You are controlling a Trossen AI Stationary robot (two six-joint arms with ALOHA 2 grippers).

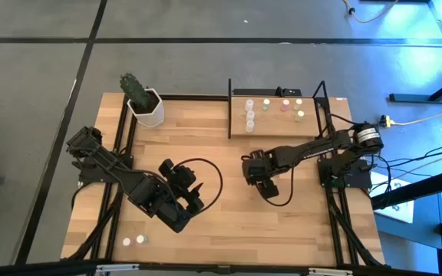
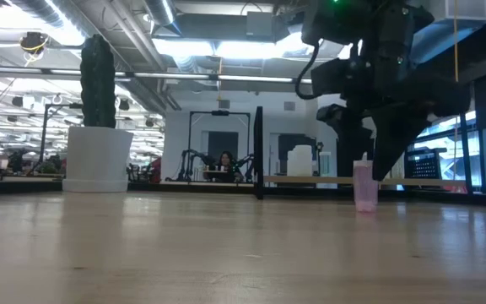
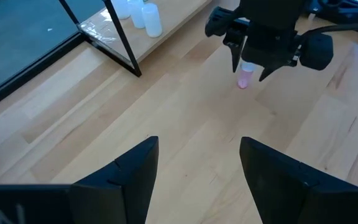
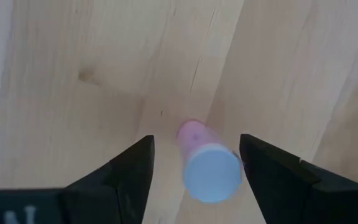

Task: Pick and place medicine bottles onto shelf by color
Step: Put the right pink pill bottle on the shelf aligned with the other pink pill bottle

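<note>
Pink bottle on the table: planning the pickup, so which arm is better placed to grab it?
The right. Its open gripper hangs directly over the pink bottle, fingers either side. The left gripper waits farther off, open.

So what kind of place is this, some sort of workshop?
Probably a robotics lab in a large open hall: other dark robot arms stand at a far bench, exposed ceiling ducts run overhead, and cables trail beside the table.

From above, the right end effector (image 1: 268,184) hides the pink bottle (image 2: 364,187) standing beneath it, while the caps of two tiny bottles (image 1: 133,241) near the tabletop's (image 1: 229,230) front edge, far from the shelf (image 1: 278,123), are too small to tell by colour.
</note>
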